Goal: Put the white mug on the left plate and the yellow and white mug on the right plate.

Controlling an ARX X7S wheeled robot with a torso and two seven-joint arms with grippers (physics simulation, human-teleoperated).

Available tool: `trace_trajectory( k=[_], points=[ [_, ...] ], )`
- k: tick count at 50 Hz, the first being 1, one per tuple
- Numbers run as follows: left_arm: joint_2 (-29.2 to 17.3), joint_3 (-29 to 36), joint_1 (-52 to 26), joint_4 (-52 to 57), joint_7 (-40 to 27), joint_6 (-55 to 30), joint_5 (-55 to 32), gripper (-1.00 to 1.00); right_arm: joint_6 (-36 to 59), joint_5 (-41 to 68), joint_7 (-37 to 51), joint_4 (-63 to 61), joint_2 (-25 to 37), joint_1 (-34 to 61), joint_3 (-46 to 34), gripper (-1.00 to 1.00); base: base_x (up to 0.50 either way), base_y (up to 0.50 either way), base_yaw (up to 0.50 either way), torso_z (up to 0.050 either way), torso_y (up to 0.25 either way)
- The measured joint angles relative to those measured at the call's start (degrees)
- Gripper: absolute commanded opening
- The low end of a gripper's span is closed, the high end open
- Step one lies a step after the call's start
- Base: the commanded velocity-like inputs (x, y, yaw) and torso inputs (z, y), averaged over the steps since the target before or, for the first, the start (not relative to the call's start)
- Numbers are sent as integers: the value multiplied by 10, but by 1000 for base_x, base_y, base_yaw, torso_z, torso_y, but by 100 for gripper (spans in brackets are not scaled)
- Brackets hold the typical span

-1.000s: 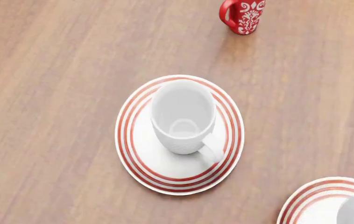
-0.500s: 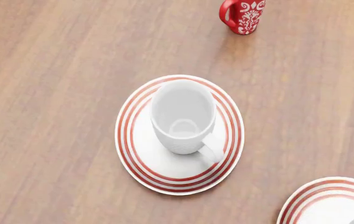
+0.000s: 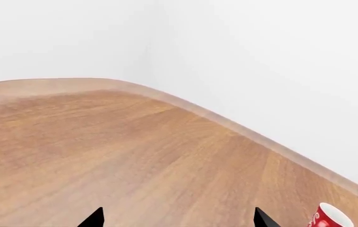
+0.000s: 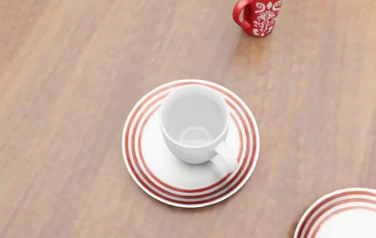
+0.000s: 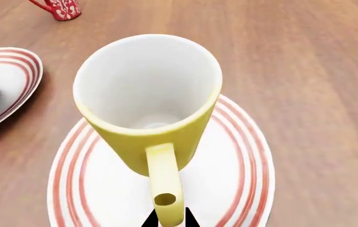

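The white mug [image 4: 193,130] stands upright in the middle of the left plate [image 4: 150,171], its handle toward the near right. In the right wrist view the yellow and white mug [image 5: 147,109] is over the right plate [image 5: 235,175], and my right gripper [image 5: 168,221] is shut on its yellow handle. Whether its base touches the plate is hidden. Only a part of the right plate [image 4: 337,210] shows in the head view's near right corner. My left gripper [image 3: 179,220] is open over bare table with nothing between its fingertips. Neither gripper shows in the head view.
A red mug with a white pattern [image 4: 257,17] stands at the far side of the wooden table [image 4: 55,124]. The left wrist view shows the table's curved far edge [image 3: 185,106] against a white wall, with the red mug [image 3: 331,218] nearby.
The yellow and white mug's rim, seen at the head view's near right corner a second ago, has dropped almost out of that view. The white mug and the left plate have not moved.
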Motion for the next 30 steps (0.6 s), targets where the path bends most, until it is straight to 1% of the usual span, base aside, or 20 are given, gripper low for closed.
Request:
trace_trajectory(
  k=[28, 29, 30],
  points=[
    [-6, -1, 1, 1, -5, 3, -4, 100, -5, -7, 0, 56, 8, 25, -22, -100, 0, 0, 0, 0, 0],
    [-6, -1, 1, 1, -5, 4, -5, 100, -5, -7, 0, 57, 8, 25, -23, 100, 0, 0, 0, 0, 0],
    [-6, -1, 1, 2, -5, 4, -5, 100, -5, -7, 1, 57, 8, 25, -23, 100, 0, 0, 0, 0, 0]
  ],
)
